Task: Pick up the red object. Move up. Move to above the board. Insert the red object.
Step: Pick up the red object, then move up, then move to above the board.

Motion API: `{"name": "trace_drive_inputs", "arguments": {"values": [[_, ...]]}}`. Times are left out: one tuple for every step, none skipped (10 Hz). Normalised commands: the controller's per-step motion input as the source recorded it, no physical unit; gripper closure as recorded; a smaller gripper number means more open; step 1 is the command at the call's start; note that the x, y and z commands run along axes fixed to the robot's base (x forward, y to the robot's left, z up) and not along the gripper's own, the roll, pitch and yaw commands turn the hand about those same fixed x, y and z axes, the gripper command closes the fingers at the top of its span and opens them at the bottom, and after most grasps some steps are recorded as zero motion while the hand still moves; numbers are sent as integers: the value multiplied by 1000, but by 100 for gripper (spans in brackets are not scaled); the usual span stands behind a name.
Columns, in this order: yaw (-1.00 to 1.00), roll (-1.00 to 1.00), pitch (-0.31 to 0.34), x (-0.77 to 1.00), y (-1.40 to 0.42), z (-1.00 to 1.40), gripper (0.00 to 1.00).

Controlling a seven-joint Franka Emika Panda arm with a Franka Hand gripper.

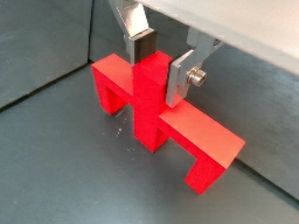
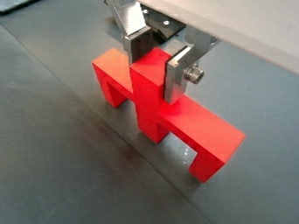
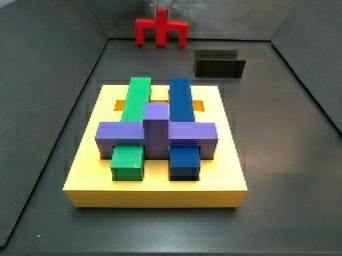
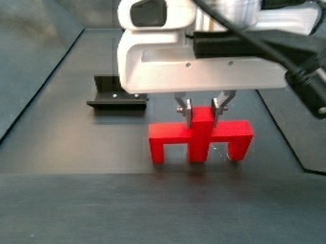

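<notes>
Nearest in a side view, the board (image 3: 158,180) lies flat on the dark floor, carrying green, blue and purple blocks (image 3: 155,130). Beyond the board, near the far wall and beside the small dark box (image 3: 221,65), the red object (image 3: 160,31) stands on its three legs, bar level, post pointing straight up. At that post the gripper (image 1: 163,63) hangs from above, its silver fingers (image 1: 181,77) clamped on either side of the upright.

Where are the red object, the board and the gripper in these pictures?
red object (image 1: 152,92): a wrist view, on its central upright post.
board (image 3: 160,186): a side view, on its yellow front wall.
gripper (image 2: 159,54): a wrist view, midway between the fingertips, at the post.
</notes>
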Motion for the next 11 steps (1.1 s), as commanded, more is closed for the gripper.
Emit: {"name": "trace_drive_inputs", "arguments": {"values": [[0,0,0,0,0,0,100],[0,0,0,0,0,0,100],[0,0,0,0,0,0,100],[0,0,0,0,0,0,100],[0,0,0,0,0,0,100],[0,0,0,0,0,833,100],[-45,-6,36,-55,44,811,100],[-53,6,71,-80,34,524,100],[-32,36,55,-23,11,239,100],[0,0,0,0,0,1400,100],[4,-14,1,-2,-5,1400,100]]}}
